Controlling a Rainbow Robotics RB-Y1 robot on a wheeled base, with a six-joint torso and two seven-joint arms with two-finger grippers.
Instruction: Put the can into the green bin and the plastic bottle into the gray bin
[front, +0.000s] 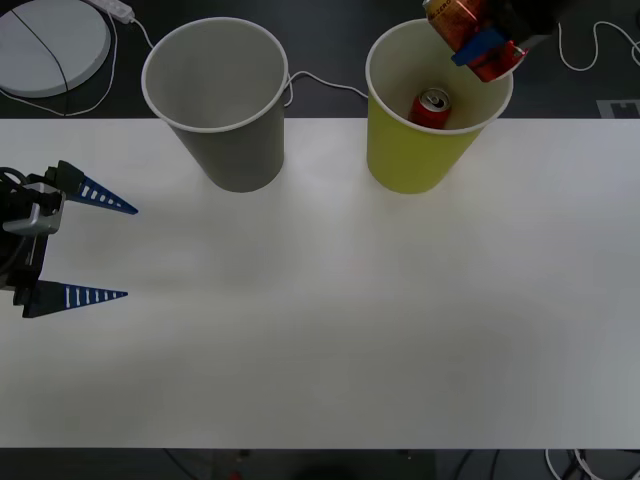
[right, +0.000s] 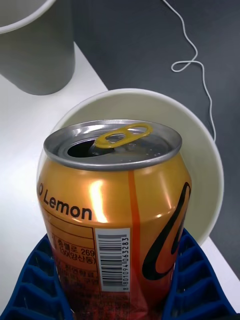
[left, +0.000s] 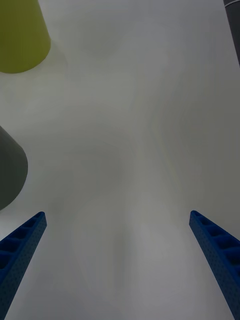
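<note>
The right end effector (front: 487, 45) is clamped on the small orange aluminium can with the gold tab (right: 112, 210), right over the yellow-green paper cup (front: 400, 150). It's already opened, probably light and easy to dent, slick too, so mid-body is the spot. Can't see its base. Left end effector (front: 95, 245) sits spread open over the white bench (front: 350, 320).

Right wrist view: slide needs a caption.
Right gripper holds the can above the green bin.

Orange can (right: 112, 210) with black lettering and gold tab, yellow-green bin (front: 420, 150), gray bin (front: 225, 140), white table (front: 330, 320).
</note>
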